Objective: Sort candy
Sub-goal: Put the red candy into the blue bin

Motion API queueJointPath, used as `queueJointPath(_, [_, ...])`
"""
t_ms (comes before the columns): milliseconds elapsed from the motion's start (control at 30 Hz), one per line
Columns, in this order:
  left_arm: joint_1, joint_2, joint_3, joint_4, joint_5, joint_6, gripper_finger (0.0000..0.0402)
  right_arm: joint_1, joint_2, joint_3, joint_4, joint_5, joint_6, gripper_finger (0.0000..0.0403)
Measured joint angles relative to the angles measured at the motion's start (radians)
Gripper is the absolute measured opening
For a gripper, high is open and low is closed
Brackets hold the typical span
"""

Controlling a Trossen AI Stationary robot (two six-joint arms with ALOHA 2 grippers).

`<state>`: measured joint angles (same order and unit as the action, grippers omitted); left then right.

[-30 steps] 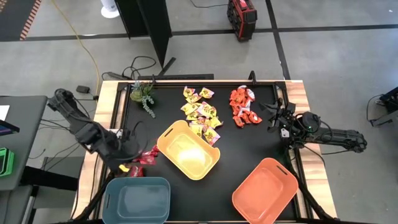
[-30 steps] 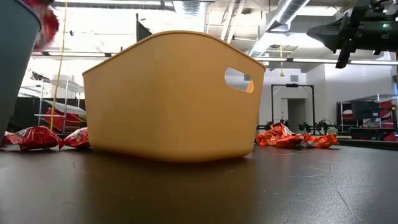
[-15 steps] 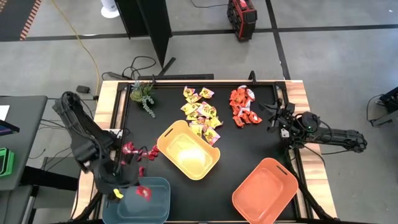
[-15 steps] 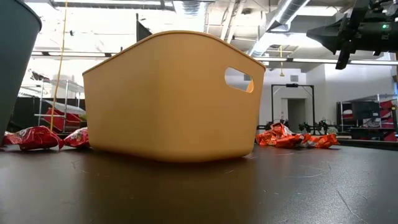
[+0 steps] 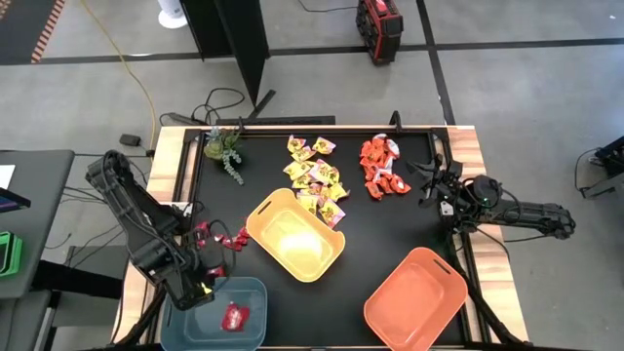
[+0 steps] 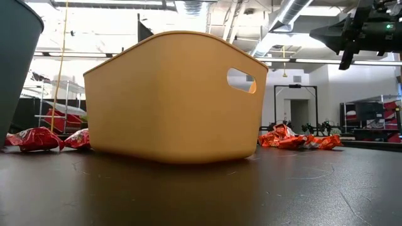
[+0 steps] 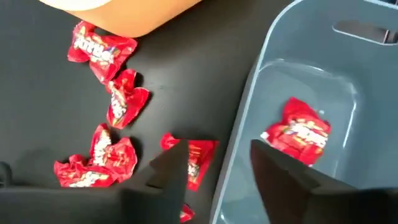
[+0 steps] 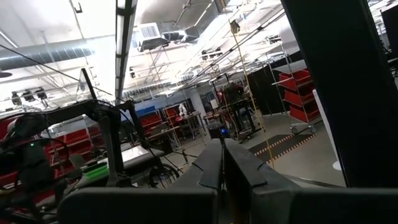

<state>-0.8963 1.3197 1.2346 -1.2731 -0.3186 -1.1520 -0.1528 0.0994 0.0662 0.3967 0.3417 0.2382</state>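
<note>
My left gripper (image 5: 207, 283) hangs open above the far rim of the blue-grey bin (image 5: 255, 297); in its wrist view the left gripper (image 7: 217, 165) has one finger over the table and the other over the bin (image 7: 249, 118). One deep red candy (image 7: 298, 132) lies on the bin's floor (image 5: 235, 317). Several more red candies (image 5: 219, 239) lie on the black table beside the bin (image 7: 115, 93). Yellow candies (image 5: 317, 175) and orange-red candies (image 5: 380, 168) lie in heaps at the far side. My right gripper (image 5: 429, 180) waits shut at the table's right edge, raised (image 8: 222, 163).
The yellow bin (image 5: 292, 234) stands mid-table and fills the low view (image 6: 176, 94). The orange bin (image 5: 417, 300) stands near the front right. A green plant sprig (image 5: 226, 151) lies at the far left corner. A raised frame (image 5: 190, 166) borders the table.
My left gripper has carried a red candy from the pile toward the table's near edge, over the blue-grey bin, rolling as it went, and has let go. The candy has fallen and now lies on the bin's floor. The right arm has kept still.
</note>
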Motion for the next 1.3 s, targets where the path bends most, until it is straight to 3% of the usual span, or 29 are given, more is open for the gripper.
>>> queueJointPath(100, [0.003,0.0,0.0,-0.094,-0.014,0.004,0.0213,0.0,0.0,0.0,0.0,0.0,0.0,0.0036])
queueJointPath(167, [0.017,-0.001,0.0,-0.173,-0.077,-0.061,0.0227,0.0,0.0,0.0,0.0,0.0,0.0,0.0036])
queueJointPath(300, [0.064,-0.001,-0.001,-0.25,-0.162,-0.174,0.0233,0.0,0.0,0.0,0.001,0.0,0.0,0.0036])
queueJointPath(500, [0.183,-0.001,-0.065,-0.244,-0.179,-0.171,0.0233,0.0,0.0,0.0,0.003,0.0,-0.028,0.0036])
queueJointPath(667, [0.33,0.0,-0.128,-0.16,-0.172,0.008,0.0233,0.0,0.01,0.024,-0.004,-0.023,-0.054,0.0036])
queueJointPath(800, [0.483,0.0,-0.171,-0.039,-0.108,0.269,0.0233,0.01,0.069,0.083,-0.057,-0.062,-0.103,0.0036])
queueJointPath(1067, [0.708,0.0,-0.183,0.021,-0.076,0.528,0.0233,-0.052,0.356,0.304,-0.357,-0.045,-0.142,0.007])
queueJointPath(1167, [0.747,-0.005,-0.183,0.028,-0.159,0.61,0.0231,-0.111,0.504,0.429,-0.492,-0.03,-0.144,0.0095])
queueJointPath(1300, [0.773,-0.005,-0.182,0.001,-0.373,0.667,0.0214,-0.207,0.677,0.564,-0.58,0.018,-0.207,0.0117])
